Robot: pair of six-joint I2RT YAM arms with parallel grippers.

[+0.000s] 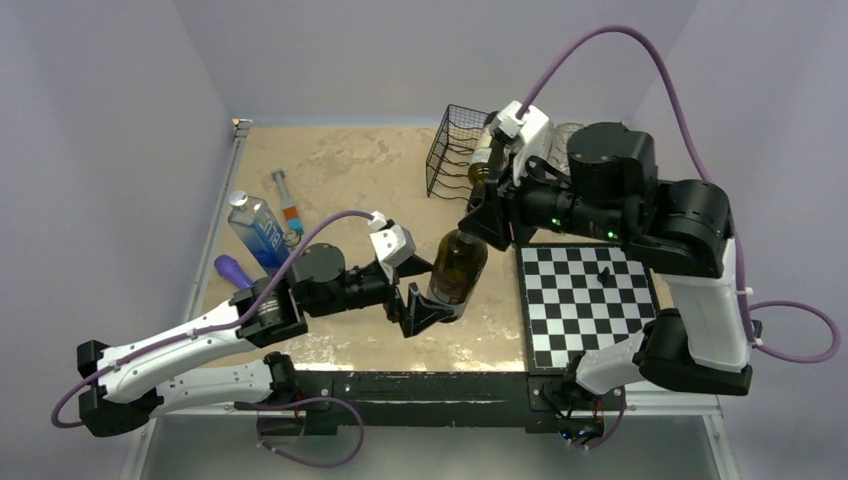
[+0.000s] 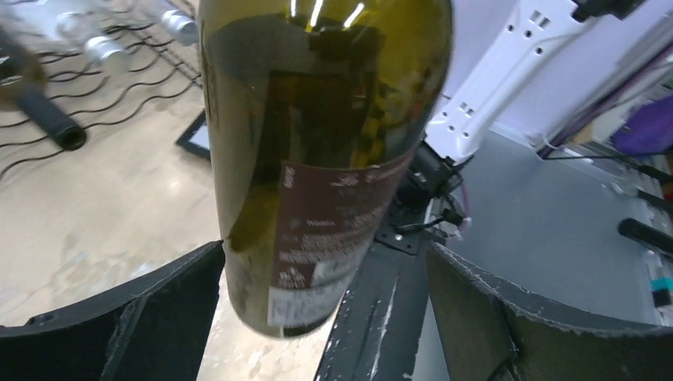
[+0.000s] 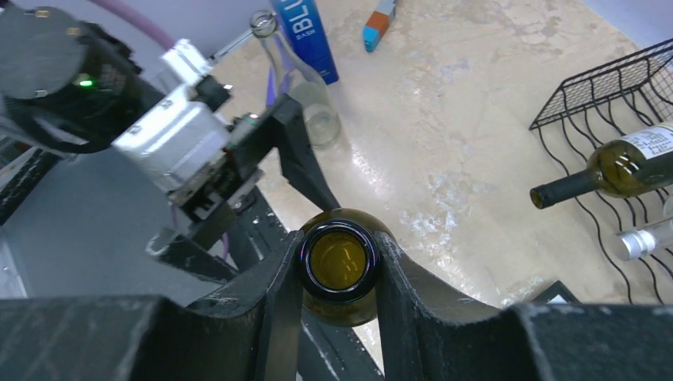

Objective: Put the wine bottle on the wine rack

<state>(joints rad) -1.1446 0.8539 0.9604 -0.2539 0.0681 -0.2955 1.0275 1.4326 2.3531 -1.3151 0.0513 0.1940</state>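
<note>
A dark olive wine bottle (image 1: 458,270) with a maroon label is held tilted in the air over the table's middle. My right gripper (image 1: 487,222) is shut on its neck from above; in the right wrist view the fingers clamp just below the open mouth (image 3: 337,262). My left gripper (image 1: 425,295) is open around the bottle's lower body (image 2: 317,159), its left finger (image 2: 159,309) close to the glass and its right finger well apart. The bottle's base is well above the table. The black wire wine rack (image 1: 455,150) sits at the back and holds a lying wine bottle (image 3: 627,171).
A black-and-white chessboard (image 1: 585,300) lies right of the bottle, with a small dark piece on it. A blue bottle (image 1: 258,230), a purple object (image 1: 232,268) and a marker-like stick (image 1: 286,200) lie at the left. A clear glass bottle (image 3: 309,95) stands near the blue one.
</note>
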